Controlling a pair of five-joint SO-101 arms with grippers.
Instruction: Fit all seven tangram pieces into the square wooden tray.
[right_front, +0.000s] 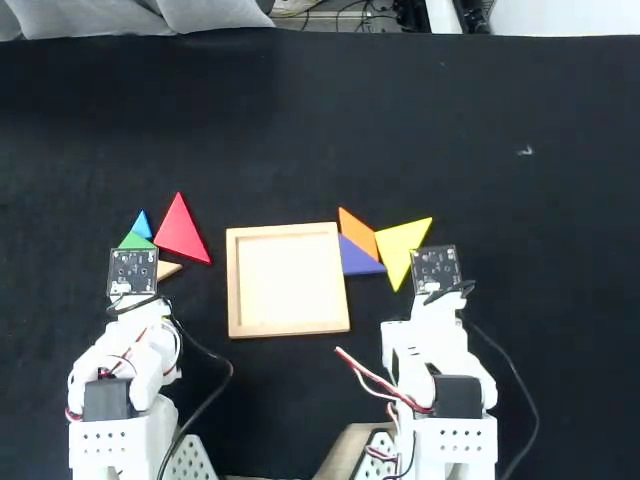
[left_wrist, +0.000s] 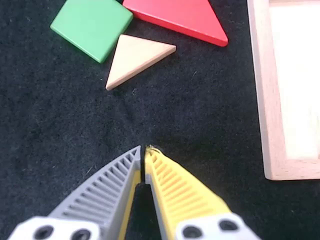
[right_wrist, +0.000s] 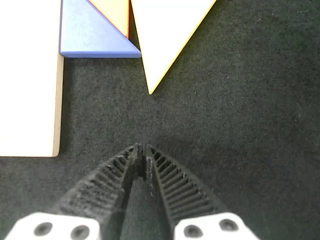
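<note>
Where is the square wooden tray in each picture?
High view: the square wooden tray sits mid-table, ahead of and between the two arms.
Left wrist view: its rim runs beside the red wooden triangle.
Right wrist view: its pale corner lies beside the blue wooden piece.
Shared landmark: the tray's edge nearest the arms.

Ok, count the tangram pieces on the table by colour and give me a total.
red triangle: 1
green square: 1
light blue triangle: 1
plain wood triangle: 1
orange triangle: 1
dark blue piece: 1
yellow triangle: 1
Total: 7, all lying outside the wooden tray.
</note>
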